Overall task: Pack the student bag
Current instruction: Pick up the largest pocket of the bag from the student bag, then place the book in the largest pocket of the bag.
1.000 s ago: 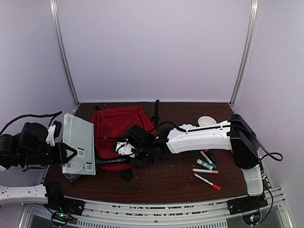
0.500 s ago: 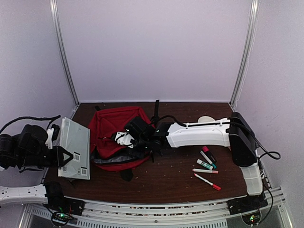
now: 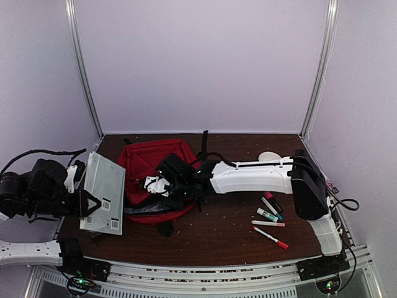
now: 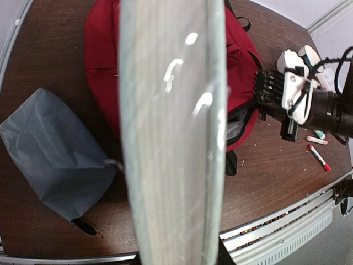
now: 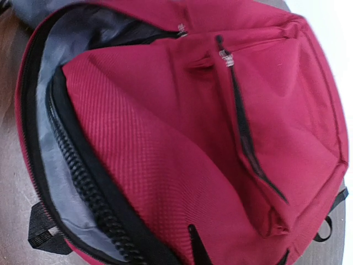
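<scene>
The student bag [image 3: 146, 164], red with black zippers, lies at the table's left centre. Its main zipper [image 5: 83, 187] is open and grey lining [image 5: 47, 154] shows along the edge. My right gripper [image 3: 151, 185] rests on the bag's front flap. In the right wrist view only the black tips of that gripper [image 5: 193, 243] show, pinched shut into the red fabric. My left gripper [image 3: 93, 203] is shut on a flat grey book [image 3: 104, 192] with barcode stickers, held tilted left of the bag. That book [image 4: 171, 132] fills the middle of the left wrist view and hides the fingers.
A grey soft pouch [image 4: 52, 154] lies on the table under the book, left of the bag. Several markers [image 3: 270, 214] lie at the right. A small white round object [image 3: 270, 156] sits at the back right. Side walls stand close on both sides.
My right gripper slid up and left across the bag's flap and closed. The bag's flap shifted with it. My left arm swayed slightly, still holding the book.
</scene>
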